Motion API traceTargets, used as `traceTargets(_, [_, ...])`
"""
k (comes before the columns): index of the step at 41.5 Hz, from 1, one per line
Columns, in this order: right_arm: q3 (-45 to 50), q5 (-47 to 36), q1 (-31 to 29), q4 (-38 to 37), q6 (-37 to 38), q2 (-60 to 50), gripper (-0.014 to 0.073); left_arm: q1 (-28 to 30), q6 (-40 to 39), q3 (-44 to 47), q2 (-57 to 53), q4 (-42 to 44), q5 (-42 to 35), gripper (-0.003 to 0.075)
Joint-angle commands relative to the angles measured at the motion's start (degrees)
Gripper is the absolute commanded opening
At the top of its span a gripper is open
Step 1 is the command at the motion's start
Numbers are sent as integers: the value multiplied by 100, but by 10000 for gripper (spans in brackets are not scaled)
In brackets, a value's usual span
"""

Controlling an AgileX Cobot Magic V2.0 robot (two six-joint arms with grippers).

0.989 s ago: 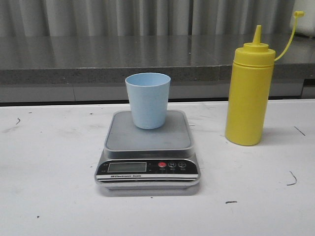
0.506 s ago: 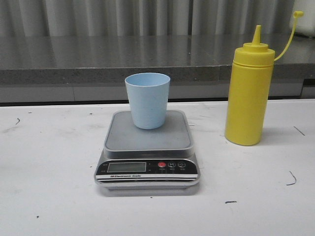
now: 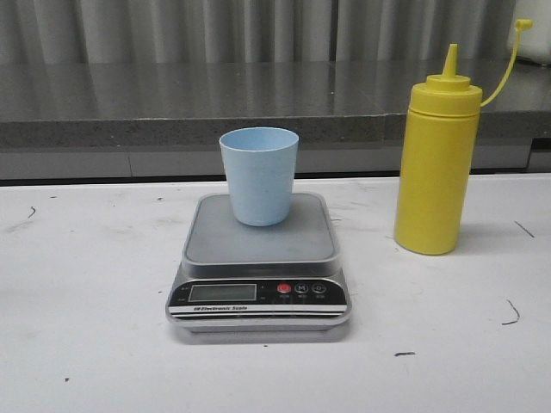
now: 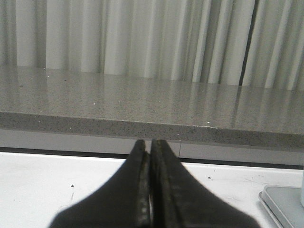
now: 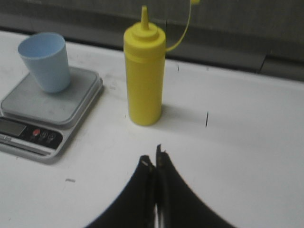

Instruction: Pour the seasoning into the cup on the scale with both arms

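A: Where is the cup (image 3: 259,175)?

B: In the front view it stands upright a little above the frame's centre, on the steel platform of the scale (image 3: 258,258), toward the platform's far edge. It is pale blue, with its mouth up.

A: And the scale?

B: Lower centre of the front view, on the white table (image 3: 86,327). Its black panel faces the camera, with a display at the left and a red button beside it.

A: The bottle (image 3: 436,163)?

B: Right side of the front view, upright on the table, well apart from the scale. The nozzle is bare. Its thin tethered cap (image 3: 522,25) arcs up to the upper right corner.

A: What are the claws doing?

B: Neither appears in the front view. In the left wrist view the left claw (image 4: 149,190) sits at bottom centre, its two black fingers pressed together with nothing between them. A corner of the scale peeks in at the lower right edge there.

A: And the right?

B: The right claw (image 5: 154,185) is also closed and empty, at the bottom centre of its view, near the bottle but not touching it. The bottle stands at upper centre of that frame, the cup and scale at the left.
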Motion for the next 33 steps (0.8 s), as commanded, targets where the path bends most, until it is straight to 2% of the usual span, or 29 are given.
traceTargets(1, [535, -1540, -537, 218, -691, -387, -117, 9, -50, 139, -95, -60, -479, -20])
traceTargets(5, [1268, -2431, -1127, 319, -753, -829, -117, 9, -50, 139, -95, -60, -479, -20])
traceTargets(13, [2250, -3135, -1711, 421, -702, -1460, -122, 9, -50, 139, -95, -60, -479, -20])
traceTargets(21, [2718, -3770, -1928, 791, -702, -1498, -122, 9, -50, 139, -95, -60, -479, -20])
traceTargets(33, [2678, -3966, -1928, 814, -702, -1498, -122, 9, -50, 139, -95, -60, -479, -20])
